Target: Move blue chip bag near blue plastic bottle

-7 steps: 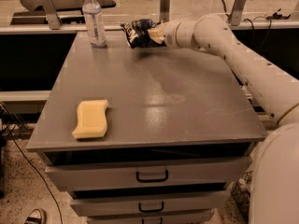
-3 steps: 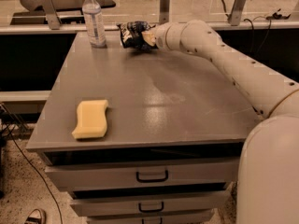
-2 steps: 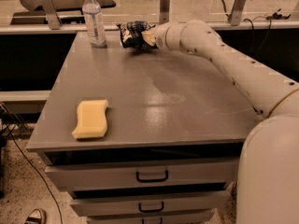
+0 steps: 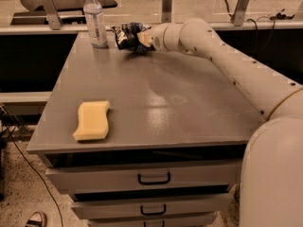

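— Where does everything sit?
— The bottle [image 4: 95, 20] stands at the far left of the desk [image 4: 189, 112]. The chip bag [image 4: 127, 36] is just to its right, at my opening claw [image 4: 142, 39].
— And finishing well?
— I'd gently finish letting go without knocking the bottle.

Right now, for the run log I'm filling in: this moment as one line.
pincer: at blue chip bag, far table edge | bag: beside blue plastic bottle, apart | yellow sponge: near left corner

One pincer [image 4: 147, 39] at one blue chip bag [image 4: 128, 36], one blue plastic bottle [image 4: 96, 22], one sponge [image 4: 92, 121].
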Motion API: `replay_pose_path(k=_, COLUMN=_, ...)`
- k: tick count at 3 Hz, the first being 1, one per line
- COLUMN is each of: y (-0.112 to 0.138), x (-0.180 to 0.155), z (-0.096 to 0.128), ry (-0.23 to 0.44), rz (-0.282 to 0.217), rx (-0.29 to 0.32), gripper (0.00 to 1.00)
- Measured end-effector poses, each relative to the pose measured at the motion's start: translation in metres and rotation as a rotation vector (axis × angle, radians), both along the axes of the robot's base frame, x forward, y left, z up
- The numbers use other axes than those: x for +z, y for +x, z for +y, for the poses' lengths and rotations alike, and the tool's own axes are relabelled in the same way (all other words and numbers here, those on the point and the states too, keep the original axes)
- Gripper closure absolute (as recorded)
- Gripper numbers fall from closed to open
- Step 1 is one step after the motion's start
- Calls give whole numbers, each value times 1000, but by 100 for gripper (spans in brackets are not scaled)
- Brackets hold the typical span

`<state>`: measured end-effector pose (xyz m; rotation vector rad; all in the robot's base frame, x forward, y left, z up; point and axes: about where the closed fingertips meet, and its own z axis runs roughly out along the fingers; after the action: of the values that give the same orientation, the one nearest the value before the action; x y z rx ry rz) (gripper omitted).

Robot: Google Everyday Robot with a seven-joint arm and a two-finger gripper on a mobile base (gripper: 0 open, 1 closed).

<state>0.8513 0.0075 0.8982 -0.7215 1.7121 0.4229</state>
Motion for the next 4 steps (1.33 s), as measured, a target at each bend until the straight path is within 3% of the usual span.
replay_pose_path(k=2, y=-5, x=-4, z=9, ry=12, rz=27, rx=12, gripper=12)
replay_pose_path(k=3, y=-5, x=-6, z=10, ry=14, rz=33, rx=10, gripper=0)
replay_pose_path(k=4, y=-5, x=4, z=0, ry=26, rz=17, rx=-5, gripper=0)
